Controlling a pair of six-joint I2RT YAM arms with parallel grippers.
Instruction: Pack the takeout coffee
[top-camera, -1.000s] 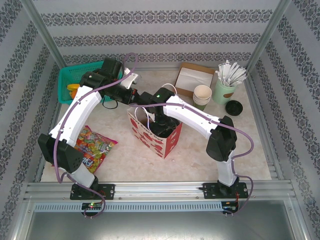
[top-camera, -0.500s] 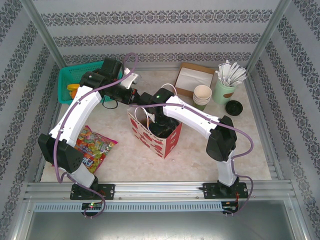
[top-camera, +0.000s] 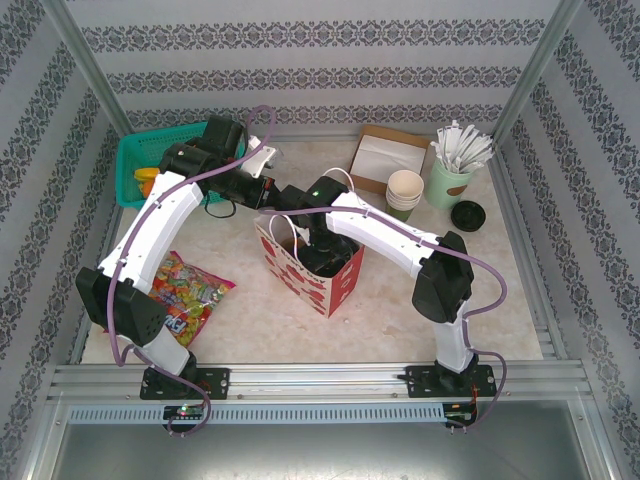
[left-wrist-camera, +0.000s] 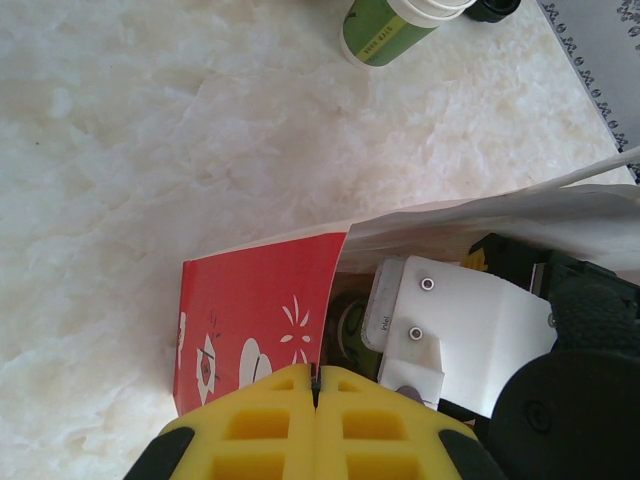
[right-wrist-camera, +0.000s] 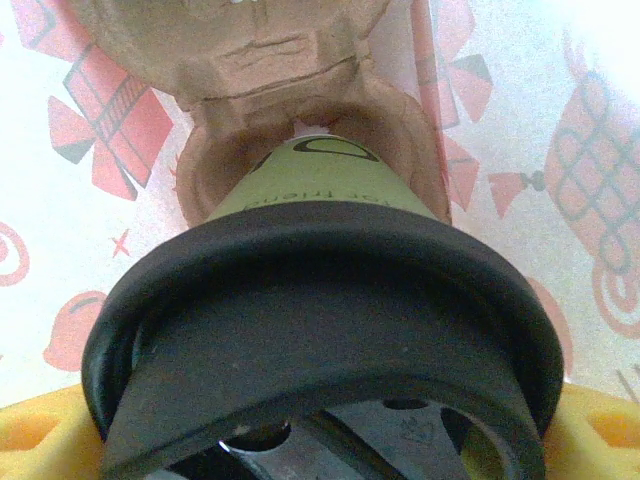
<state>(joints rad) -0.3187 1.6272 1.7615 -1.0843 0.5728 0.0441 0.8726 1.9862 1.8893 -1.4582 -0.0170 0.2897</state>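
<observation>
A: Right gripper (right-wrist-camera: 320, 440) was down inside the paper bag (top-camera: 335, 285), its yellow fingers (right-wrist-camera: 25, 435) clamped on either side of the coffee cup (right-wrist-camera: 315, 185) with the black lid (right-wrist-camera: 320, 290).
B: Cup orientation?
A: Upright, long axis in line with the tool. The base was straight below it, at the mouth of a pocket in the cardboard carrier (right-wrist-camera: 250, 60). Couldn't tell if it was fully seated.
B: Left side?
A: Left gripper (left-wrist-camera: 315, 400) was pressed together on the bag's rim, beside the right wrist. Right arm had the cup. My guess for the next move: straight down, then release.
</observation>
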